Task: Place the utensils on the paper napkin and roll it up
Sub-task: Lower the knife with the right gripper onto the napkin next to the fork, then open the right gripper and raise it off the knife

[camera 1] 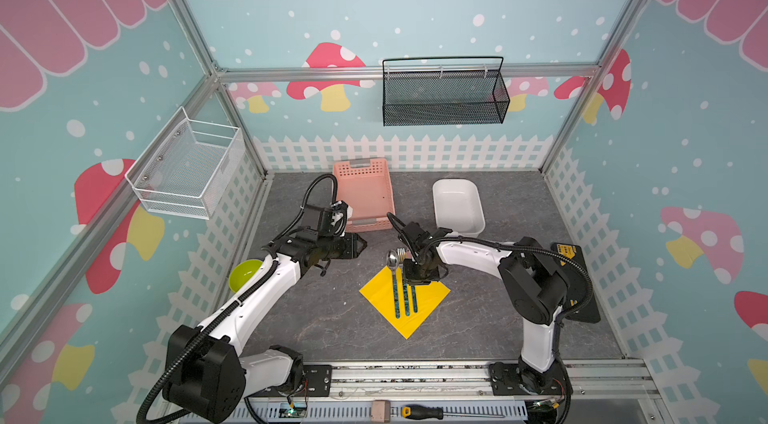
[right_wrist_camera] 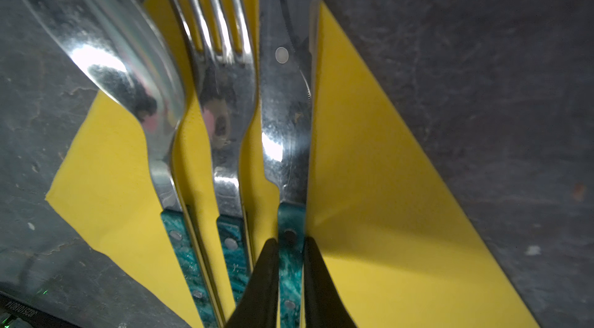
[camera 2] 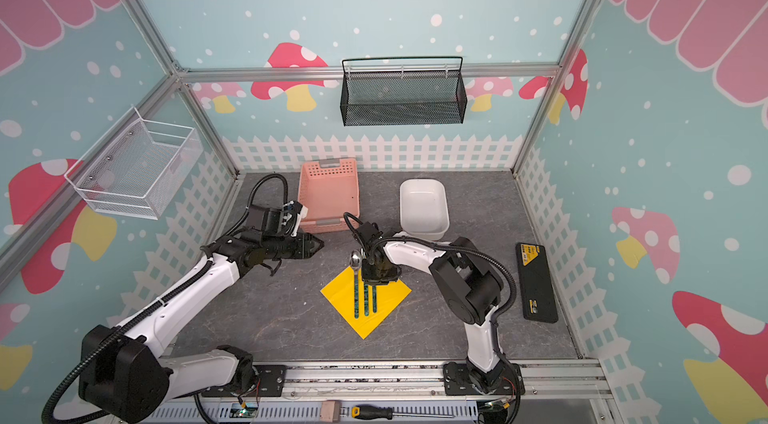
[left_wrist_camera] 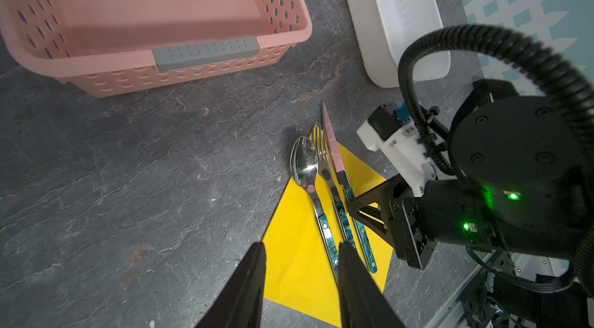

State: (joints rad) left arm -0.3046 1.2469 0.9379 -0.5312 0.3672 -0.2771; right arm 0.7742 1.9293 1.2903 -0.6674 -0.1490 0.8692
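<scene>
Now the right gripper [right_wrist_camera: 291, 242] is pinching the knife [right_wrist_camera: 286, 117] by its handle on the napkin [camera 1: 380, 293], just beside the fork [left_wrist_camera: 323, 162] and spoon [left_wrist_camera: 303, 162], and ideally should be letting go only once it is lying flat, while the left gripper [left_wrist_camera: 302, 246] is hovering spread and empty just off the napkin.

Mushroom-print walls [camera 1: 291, 27]; grey stone-look tabletop [camera 1: 316, 318]

right gripper [right_wrist_camera: 291, 240] clasps knife [right_wrist_camera: 286, 117] handle; spoon [right_wrist_camera: 122, 53], fork [right_wrist_camera: 225, 101] alongside; all on napkin [right_wrist_camera: 369, 197]
</scene>
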